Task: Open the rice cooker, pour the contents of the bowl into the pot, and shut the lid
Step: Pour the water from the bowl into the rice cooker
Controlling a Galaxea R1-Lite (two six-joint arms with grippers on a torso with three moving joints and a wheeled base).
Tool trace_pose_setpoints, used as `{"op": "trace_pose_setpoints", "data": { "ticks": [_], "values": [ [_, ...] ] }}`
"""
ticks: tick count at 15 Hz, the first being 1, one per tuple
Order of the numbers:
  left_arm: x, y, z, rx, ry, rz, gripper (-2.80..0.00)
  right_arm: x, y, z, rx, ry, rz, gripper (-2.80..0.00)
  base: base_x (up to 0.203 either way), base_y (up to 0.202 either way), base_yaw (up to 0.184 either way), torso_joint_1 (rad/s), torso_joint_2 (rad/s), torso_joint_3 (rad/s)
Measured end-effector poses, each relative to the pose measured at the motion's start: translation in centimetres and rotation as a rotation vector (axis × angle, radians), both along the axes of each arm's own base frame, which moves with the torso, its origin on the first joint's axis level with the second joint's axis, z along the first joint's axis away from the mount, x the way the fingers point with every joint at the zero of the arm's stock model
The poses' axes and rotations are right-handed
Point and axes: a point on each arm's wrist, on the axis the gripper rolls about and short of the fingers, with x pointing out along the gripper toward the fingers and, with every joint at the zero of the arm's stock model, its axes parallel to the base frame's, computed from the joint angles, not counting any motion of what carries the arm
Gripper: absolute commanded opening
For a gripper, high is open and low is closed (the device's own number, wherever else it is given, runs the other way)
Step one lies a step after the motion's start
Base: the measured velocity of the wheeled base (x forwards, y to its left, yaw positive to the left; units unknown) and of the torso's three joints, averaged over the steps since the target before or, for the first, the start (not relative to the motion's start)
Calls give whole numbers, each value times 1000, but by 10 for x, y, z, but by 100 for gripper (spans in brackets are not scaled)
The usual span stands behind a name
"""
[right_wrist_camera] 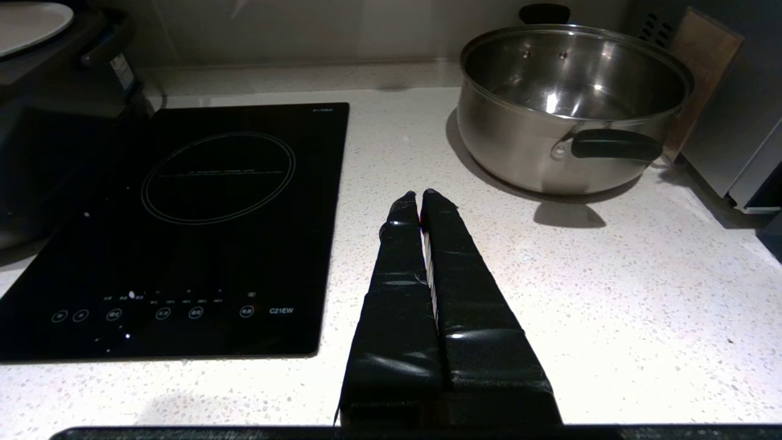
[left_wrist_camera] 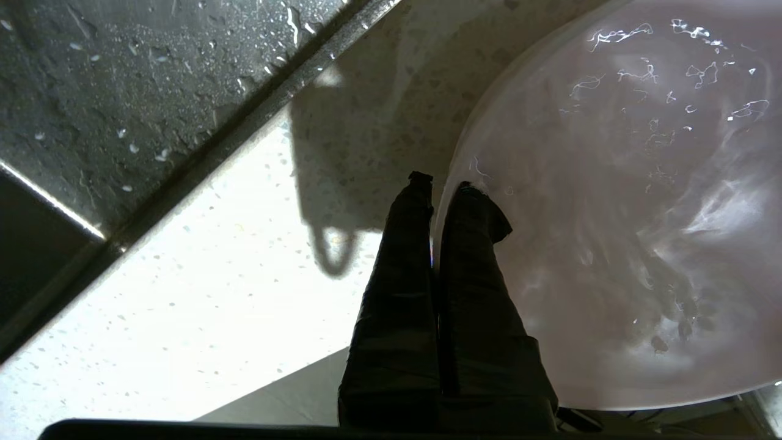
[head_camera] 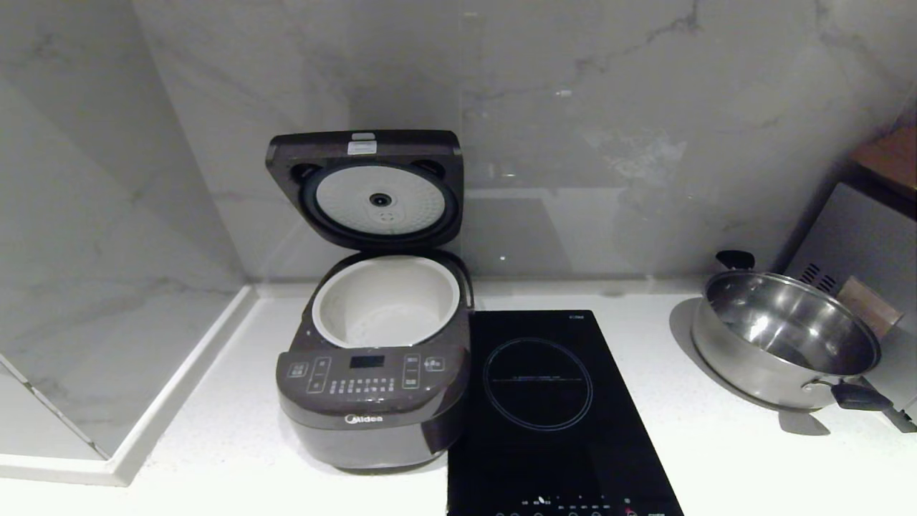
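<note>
the left gripper (left_wrist_camera: pixel 441 183) is clamped on the pale pink bowl's (left_wrist_camera: pixel 617 201) rim, one finger inside. the right gripper (right_wrist_camera: pixel 418 197) is pressed closed over the counter (right_wrist_camera: pixel 611 318). the rice cooker (head_camera: pixel 372 401) is seen with its lid (head_camera: pixel 365 183) raised.

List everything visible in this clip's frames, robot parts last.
rice cooker: one, dark grey-brown, counter's left corner
lid: one, raised, white disc underneath
pot: one, cream-white, inside cooker
hob: one, black, right of cooker
steel pan: one, shiny, black handles, counter's right
bowl: one, pale pink, rim pinched between left fingers
counter: one, white speckled
left gripper: shut on bowl rim
right gripper: shut, empty, above counter beside hob
</note>
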Motion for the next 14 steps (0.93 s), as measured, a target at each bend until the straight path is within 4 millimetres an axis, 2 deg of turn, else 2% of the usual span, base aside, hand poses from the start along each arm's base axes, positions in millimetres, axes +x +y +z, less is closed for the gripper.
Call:
{"op": "trace_pose_setpoints", "data": {
  "ticks": [3,5,11,14],
  "values": [
    [2,-9,1,-14,3,-16,-280,0,0,0,0,0,0,-280,0,0,0,0,0,0],
    [8,-22,2,-39,9,-58,-280,0,0,0,0,0,0,-280,0,0,0,0,0,0],
    [36,-65,14,-122,33,-213,-280,0,0,0,0,0,0,-280,0,0,0,0,0,0],
    [53,-79,23,-153,43,-239,-280,0,0,0,0,0,0,-280,0,0,0,0,0,0]
  ]
}}
